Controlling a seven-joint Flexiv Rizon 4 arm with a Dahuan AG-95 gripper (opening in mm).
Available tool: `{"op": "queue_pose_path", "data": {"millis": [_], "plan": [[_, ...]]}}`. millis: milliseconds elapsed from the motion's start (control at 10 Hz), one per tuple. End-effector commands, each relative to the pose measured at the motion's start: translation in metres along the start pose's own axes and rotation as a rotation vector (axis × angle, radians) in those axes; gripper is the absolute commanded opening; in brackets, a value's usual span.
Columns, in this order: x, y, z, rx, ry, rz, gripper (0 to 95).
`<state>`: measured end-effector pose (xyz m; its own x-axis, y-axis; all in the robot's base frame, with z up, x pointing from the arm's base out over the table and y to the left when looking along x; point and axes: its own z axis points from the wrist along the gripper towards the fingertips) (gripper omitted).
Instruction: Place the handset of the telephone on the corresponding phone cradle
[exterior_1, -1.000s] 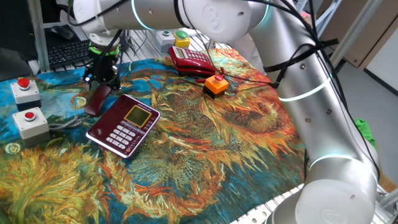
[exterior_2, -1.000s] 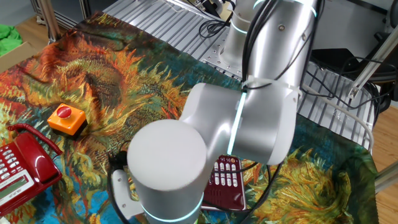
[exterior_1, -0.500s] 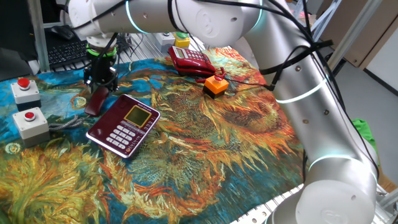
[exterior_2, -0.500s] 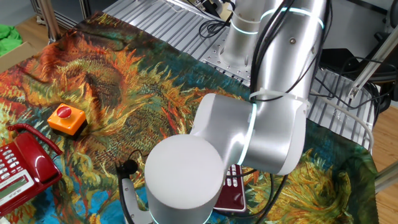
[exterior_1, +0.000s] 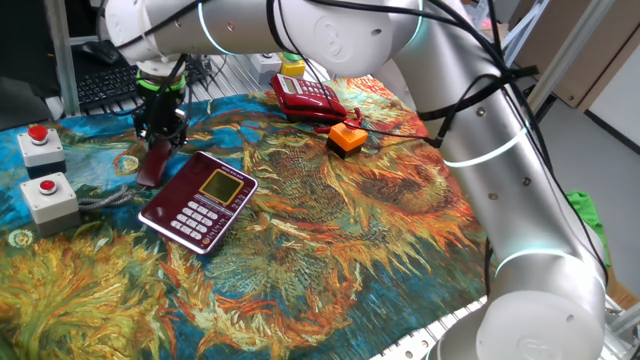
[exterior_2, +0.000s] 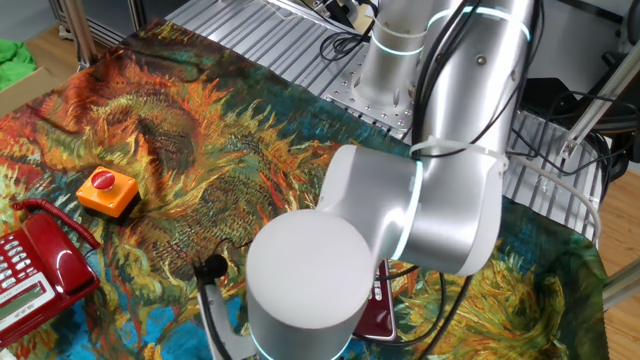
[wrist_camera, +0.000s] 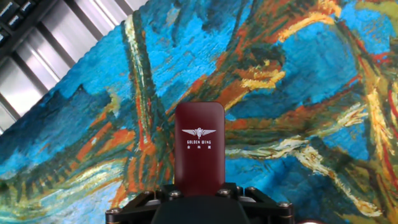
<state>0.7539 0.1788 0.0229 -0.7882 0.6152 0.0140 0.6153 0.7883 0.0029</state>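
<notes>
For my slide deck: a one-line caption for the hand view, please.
Pincer grips slim dark maroon plastic handset above the blue-and-orange painted tablecloth.

From the other fixed view my arm's big joint (exterior_2: 310, 285) fills the 6 o'clock area and hides nearly all of the telephone (exterior_2: 378, 300); only a maroon corner shows. The red phone (exterior_2: 35, 265) at 9 o'clock is cut by the frame edge. In the hand view the handset (wrist_camera: 199, 149) has its lower end hidden behind the end effector (wrist_camera: 199, 198), whose fingertips I cannot see. In one fixed view the end effector (exterior_1: 160, 128) covers the handset's (exterior_1: 153, 163) upper end; its cord is too small to trace.
</notes>
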Motion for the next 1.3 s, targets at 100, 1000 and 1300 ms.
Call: {"op": "queue_pose_path", "data": {"millis": [100, 1000, 1300], "plan": [[0.003, 0.004, -0.008, -0.012, -0.007, 0.033, 0.0], [0.018, -0.005, -0.076, -0.017, 0.000, 0.110, 0.0], [0.030, -0.019, -0.098, -0.012, -0.005, 0.143, 0.0]]}}
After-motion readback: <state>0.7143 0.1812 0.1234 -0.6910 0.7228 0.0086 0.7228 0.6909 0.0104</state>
